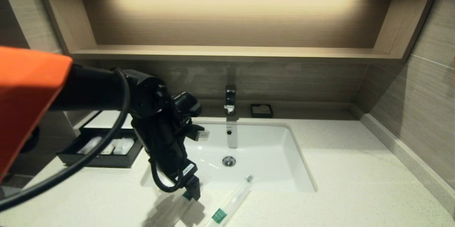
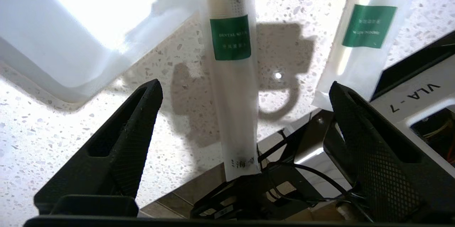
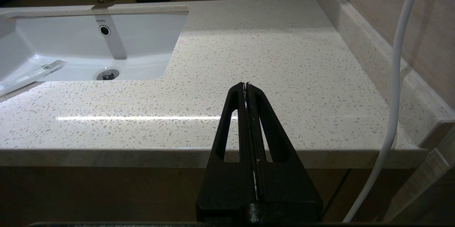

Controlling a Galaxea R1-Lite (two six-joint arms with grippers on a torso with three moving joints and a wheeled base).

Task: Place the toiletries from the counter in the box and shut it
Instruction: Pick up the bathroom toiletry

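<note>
Two sleeved toiletries w/ green label bands lie at the counter's [image 1: 337, 170] front edge, just in front of the sink [image 1: 270, 152]: one toiletry sleeve [image 2: 233, 77] sits between the left gripper's [image 2: 245, 91] widely parted jaws, not gripped; a second sleeve [image 2: 359, 42] lies just beside it, its far tip poking over the sink rim. The box [image 1: 103, 148], drawer pulled out w/ white packets inside, sits at the counter's left, behind the arm. Right gripper [image 3: 246, 86], clenched on nothing, is held about level above the counter's front edge. Soap dish [image 1: 261, 110] by the tap [image 1: 230, 99].
</note>
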